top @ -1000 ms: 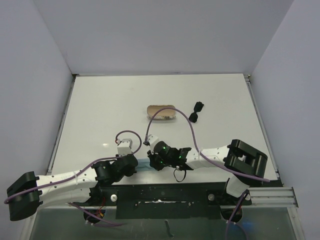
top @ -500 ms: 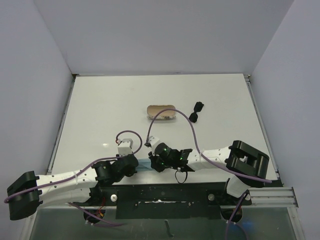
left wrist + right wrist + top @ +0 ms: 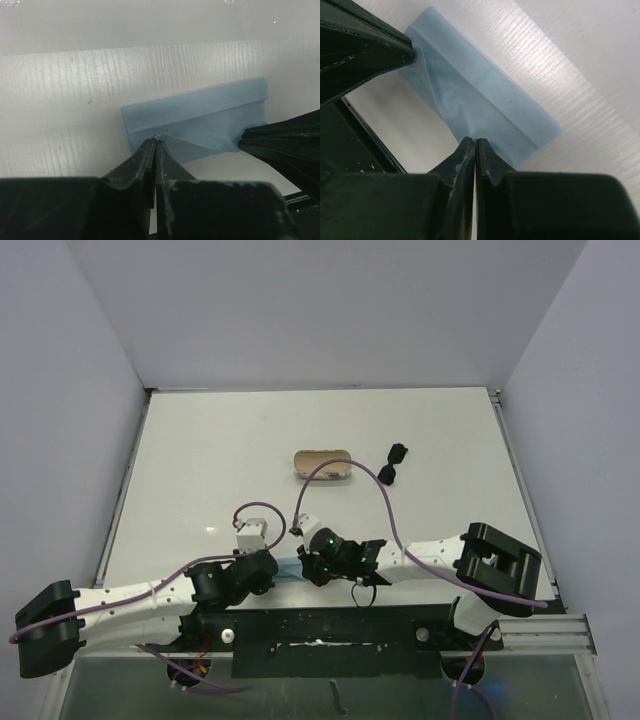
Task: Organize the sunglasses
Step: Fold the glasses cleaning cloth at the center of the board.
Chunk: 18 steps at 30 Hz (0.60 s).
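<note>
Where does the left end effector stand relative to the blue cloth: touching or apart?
Touching. The left wrist view shows the left end effector closed on the blue cloth at its near edge, the fabric puckered up between its tips.

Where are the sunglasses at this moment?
In the top view the sunglasses lie on the table, right of centre, just right of the oblong case and apart from it.
</note>
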Motion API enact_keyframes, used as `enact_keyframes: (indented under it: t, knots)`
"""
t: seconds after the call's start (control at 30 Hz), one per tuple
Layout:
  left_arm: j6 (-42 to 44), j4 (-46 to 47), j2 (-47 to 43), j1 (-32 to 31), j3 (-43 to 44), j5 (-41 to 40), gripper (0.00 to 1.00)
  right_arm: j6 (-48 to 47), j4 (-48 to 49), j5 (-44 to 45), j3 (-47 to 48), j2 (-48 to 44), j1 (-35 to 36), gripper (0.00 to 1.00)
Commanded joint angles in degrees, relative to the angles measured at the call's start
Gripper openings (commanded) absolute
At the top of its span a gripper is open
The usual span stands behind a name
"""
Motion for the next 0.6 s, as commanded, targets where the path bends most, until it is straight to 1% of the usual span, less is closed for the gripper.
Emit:
enact_keyframes:
  t: [0.0, 0.37, 0.57]
  knots:
    - [-1.1, 0.7, 0.1, -0.5, 2.6, -1.8, 0.01, 0.7, 1.4, 1.4, -0.6, -2.3, 0.5, 0.01]
    - [-1.1, 0.4, 0.3, -0.9, 3.2, -2.6, 0.0, 1.0, 0.6, 2.0, -1.2, -4.0, 0.7, 0.01]
    - [-1.1, 0.4, 0.6, -1.2, 3.3, -2.7, 0.0, 0.7, 0.2, 3.2, -1.3, -4.8, 0.7, 0.03]
